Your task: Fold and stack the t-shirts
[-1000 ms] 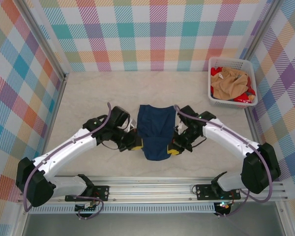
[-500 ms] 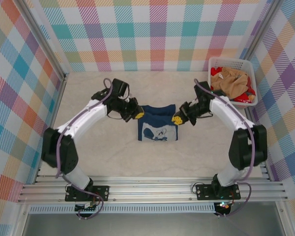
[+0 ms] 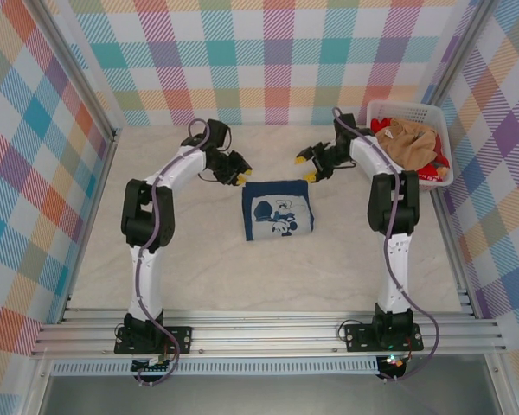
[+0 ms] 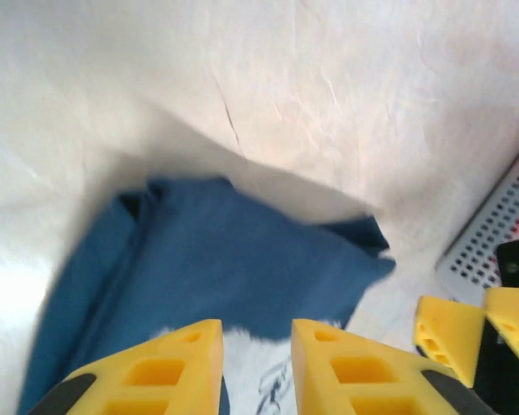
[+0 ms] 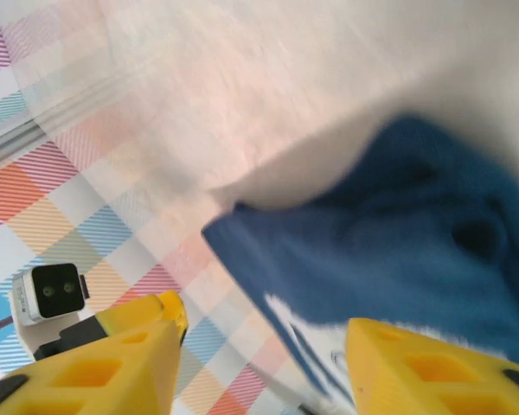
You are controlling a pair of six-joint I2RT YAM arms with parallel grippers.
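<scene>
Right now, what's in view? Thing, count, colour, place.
navy t-shirt: 1, navy with white mouse print, folded, mid-table
tan-orange cloth: 1 heap, on top in the basket
red cloth: count unclear, in the basket under the tan
basket: 1, white, far right corner
table: 1, beige
walls: pastel plaid, three sides
left gripper: yellow fingers, open, empty, by shirt's far-left corner
right gripper: yellow fingers, open, empty, by shirt's far-right corner

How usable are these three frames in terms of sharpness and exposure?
Top external: sharp and evenly lit, the print on the navy t-shirt readable. Left wrist: cloth edges smeared by motion, the tabletop blown out white at lower left. Right wrist: shirt soft with blur, checked wall fairly sharp.
</scene>
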